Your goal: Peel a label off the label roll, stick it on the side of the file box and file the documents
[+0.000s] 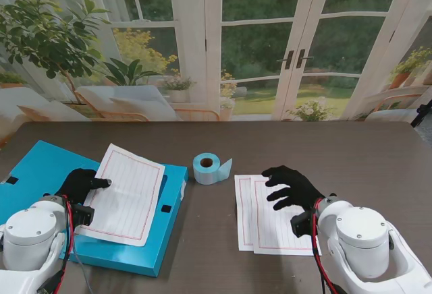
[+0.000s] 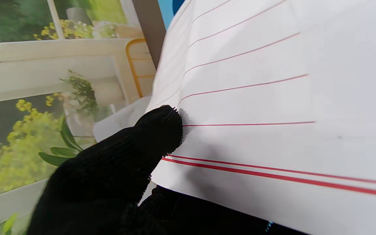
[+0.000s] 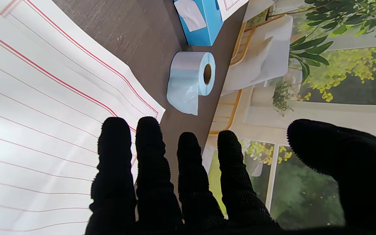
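An open blue file box (image 1: pixel 40 169) lies at the left of the table. A red-lined sheet (image 1: pixel 128 196) slants across it. My left hand (image 1: pixel 82 185) is shut on that sheet's left edge; the left wrist view shows the thumb (image 2: pixel 155 130) pressing on the paper (image 2: pixel 273 98) with fingers beneath. The pale blue label roll (image 1: pixel 207 168) stands mid-table with a loose tail. My right hand (image 1: pixel 291 187) is open, fingers spread over the far edge of two overlapping lined sheets (image 1: pixel 266 223). In the right wrist view, the roll (image 3: pixel 191 76) stands beyond my right hand (image 3: pixel 191 182), and a white label (image 3: pixel 191 14) sits on the box's side.
The dark wooden table (image 1: pixel 351 152) runs back to a garden-window backdrop. A black clasp (image 1: pixel 166 208) sits on the box's right flap. Both white forearms rise from the near corners.
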You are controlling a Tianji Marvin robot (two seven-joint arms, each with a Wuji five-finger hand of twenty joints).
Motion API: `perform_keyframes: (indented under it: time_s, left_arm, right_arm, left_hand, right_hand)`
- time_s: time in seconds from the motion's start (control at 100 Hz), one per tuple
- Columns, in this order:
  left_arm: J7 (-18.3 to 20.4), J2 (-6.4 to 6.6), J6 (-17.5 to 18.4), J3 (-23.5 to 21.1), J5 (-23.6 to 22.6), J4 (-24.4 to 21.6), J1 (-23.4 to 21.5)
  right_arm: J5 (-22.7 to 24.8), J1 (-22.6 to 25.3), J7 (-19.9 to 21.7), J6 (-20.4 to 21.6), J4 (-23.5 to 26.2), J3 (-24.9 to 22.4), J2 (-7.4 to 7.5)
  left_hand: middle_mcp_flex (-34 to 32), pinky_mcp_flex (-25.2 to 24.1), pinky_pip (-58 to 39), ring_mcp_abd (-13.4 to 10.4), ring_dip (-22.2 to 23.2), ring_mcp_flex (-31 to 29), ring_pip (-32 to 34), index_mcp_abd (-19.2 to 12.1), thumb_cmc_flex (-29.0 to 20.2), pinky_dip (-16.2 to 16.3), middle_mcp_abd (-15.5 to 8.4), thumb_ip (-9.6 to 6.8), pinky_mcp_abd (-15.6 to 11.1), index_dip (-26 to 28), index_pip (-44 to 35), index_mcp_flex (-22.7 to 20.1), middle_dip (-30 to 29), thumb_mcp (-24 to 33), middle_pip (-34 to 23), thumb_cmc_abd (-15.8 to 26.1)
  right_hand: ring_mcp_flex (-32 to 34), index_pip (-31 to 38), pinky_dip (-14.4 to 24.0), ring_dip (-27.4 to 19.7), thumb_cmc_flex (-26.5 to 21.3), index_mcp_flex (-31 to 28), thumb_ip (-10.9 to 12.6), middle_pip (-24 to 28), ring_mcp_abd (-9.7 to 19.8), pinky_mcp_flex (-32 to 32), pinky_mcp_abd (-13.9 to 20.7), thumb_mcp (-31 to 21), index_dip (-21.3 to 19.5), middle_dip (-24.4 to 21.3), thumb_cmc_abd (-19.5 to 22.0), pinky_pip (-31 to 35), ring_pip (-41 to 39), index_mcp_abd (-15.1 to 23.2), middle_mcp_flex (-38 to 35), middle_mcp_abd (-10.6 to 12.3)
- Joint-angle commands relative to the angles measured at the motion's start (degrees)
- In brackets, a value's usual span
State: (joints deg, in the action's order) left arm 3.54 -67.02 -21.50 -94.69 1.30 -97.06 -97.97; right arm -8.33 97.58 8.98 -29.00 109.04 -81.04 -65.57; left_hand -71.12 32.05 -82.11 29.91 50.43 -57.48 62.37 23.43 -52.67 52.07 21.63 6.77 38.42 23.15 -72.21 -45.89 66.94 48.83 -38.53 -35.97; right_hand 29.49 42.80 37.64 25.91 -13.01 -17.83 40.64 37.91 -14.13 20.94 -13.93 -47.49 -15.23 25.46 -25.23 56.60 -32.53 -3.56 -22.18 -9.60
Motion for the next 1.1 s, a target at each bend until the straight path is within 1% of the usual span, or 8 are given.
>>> perform_keyframes:
  time_s: [0.0, 0.22, 0.34, 0.47, 0.59, 0.73, 0.86, 1.09]
  left_arm:
    - [0.89, 0.21, -0.73, -0.08, -0.84, 1.03, 0.25]
    - [2.82, 1.3, -3.5, 0.95, -7.66, 3.32, 1.9]
    - [3.42, 1.52, -4.33, 1.97, -8.49, 4.52, 3.1]
    - [6.1, 2.19, -4.91, 3.6, -8.78, 5.38, 4.36]
    - [10.55, 3.53, -6.16, 5.08, -10.78, 5.6, 5.42]
    - [13.28, 4.54, -7.65, 6.47, -13.89, 5.79, 6.3]
    - [15.66, 5.47, -10.25, 6.89, -16.8, 4.83, 6.19]
    - [20.11, 7.37, -14.1, 6.96, -24.68, 2.29, 4.86]
  right_arm:
    - [-0.32, 0.68, 0.81, 0.56, -0.28, -0.21, -0.22]
    - [-1.3, 0.81, 0.59, 1.2, -1.01, -0.82, -0.38]
    - [-1.65, 0.81, 0.63, 1.35, -1.4, -0.99, -0.41]
    - [-2.32, 0.89, 0.18, 1.48, -1.69, -1.06, -0.6]
    - [-2.57, 1.16, 0.07, 1.4, -1.5, -1.13, -0.64]
    - [-2.73, 1.29, 0.01, 1.56, -1.42, -1.08, -0.66]
    - [-2.94, 1.45, 0.14, 1.45, -1.32, -1.09, -0.64]
    - [-3.28, 1.79, 0.29, 1.1, -0.97, -1.22, -0.63]
  left_hand:
    - [0.55, -0.95, -2.4, 4.46, 1.0, 1.45, -0.24, 1.13, -4.83, 1.78, -1.53, -0.72, -3.34, 0.79, -2.88, 2.15, 1.11, -0.7, -0.31, 1.0]
    - [1.75, -1.87, -1.85, 3.73, 0.9, 2.57, -0.62, 0.35, -4.77, 1.97, -1.9, -0.58, -4.34, 1.18, -2.92, 3.2, 0.8, -2.72, -0.17, 2.19]
    - [3.25, -3.25, -1.08, 3.69, 0.6, 4.23, -1.44, -0.07, -5.26, 1.77, -1.72, -0.54, -5.34, 1.33, -2.57, 4.02, 0.19, -5.2, 0.08, 3.38]
    - [5.72, -6.04, 0.32, 3.66, 0.42, 6.98, -2.47, -0.7, -5.49, 1.78, -1.49, -0.47, -6.83, 1.59, -1.82, 5.29, -1.02, -9.49, 0.36, 5.45]
    - [8.19, -8.08, 1.61, 2.81, -0.44, 8.79, -3.75, -1.49, -4.95, 1.48, -2.01, -0.46, -8.26, 2.06, -1.08, 6.8, -6.7, -15.25, -0.3, 7.32]
    - [8.74, -9.11, 2.81, 2.19, -1.25, 9.21, -4.95, -1.94, -3.88, 0.62, -2.39, -0.18, -8.74, 2.11, -1.18, 6.93, -8.2, -14.37, -0.27, 7.05]
    - [8.55, -8.69, 2.67, 1.56, -1.57, 8.68, -4.94, -2.21, -3.84, -0.04, -2.87, -0.38, -9.05, 2.4, -1.86, 6.74, -6.8, -13.22, -1.02, 6.62]
    - [7.64, -6.81, 1.61, 0.0, -2.07, 7.18, -4.38, -3.1, -3.07, -1.18, -4.22, -0.29, -9.52, 2.66, -3.02, 6.8, -4.68, -11.33, -0.89, 5.88]
  right_hand:
    - [-0.48, -0.09, 0.37, -0.27, -1.0, -1.27, -2.1, -0.25, 0.09, -15.84, 0.66, 1.08, 0.28, -0.38, 1.56, -1.06, 0.44, 1.52, -0.91, 0.33]
    - [-0.39, -0.23, 0.46, -0.23, -1.88, -1.42, -3.68, -0.24, -0.01, -15.8, 0.62, 2.2, 0.29, -0.39, 2.25, -1.19, 0.41, 1.3, -1.03, 0.2]
    - [-0.32, -0.3, 0.5, -0.23, -2.21, -1.4, -4.24, -0.33, -0.02, -15.8, 0.63, 2.49, 0.31, -0.43, 2.43, -1.21, 0.41, 1.3, -1.06, 0.24]
    - [-0.17, -0.31, 0.54, -0.19, -2.82, -1.49, -4.73, -0.36, -0.23, -15.79, 0.63, 2.64, 0.31, -0.44, 2.43, -1.23, 0.3, 1.12, -1.15, 0.08]
    - [-0.13, -0.31, 0.57, -0.18, -3.34, -1.41, -5.44, -0.34, -0.16, -15.79, 0.63, 3.1, 0.31, -0.43, 2.54, -1.25, 0.27, 0.99, -1.17, 0.01]
    - [-0.27, -0.33, 0.59, -0.19, -3.61, -1.2, -6.02, -0.36, -0.06, -15.79, 0.63, 3.38, 0.32, -0.43, 2.87, -1.26, 0.31, 1.01, -1.08, 0.05]
    - [-0.31, -0.31, 0.62, -0.18, -3.91, -1.02, -6.55, -0.33, -0.13, -15.79, 0.63, 3.63, 0.32, -0.41, 3.01, -1.27, 0.27, 0.83, -0.96, 0.04]
    - [-0.48, -0.24, 0.59, -0.19, -4.32, -0.78, -7.44, -0.28, -0.1, -15.95, 0.9, 4.09, 0.33, -0.42, 3.42, -1.5, 0.31, 0.68, -0.8, -0.01]
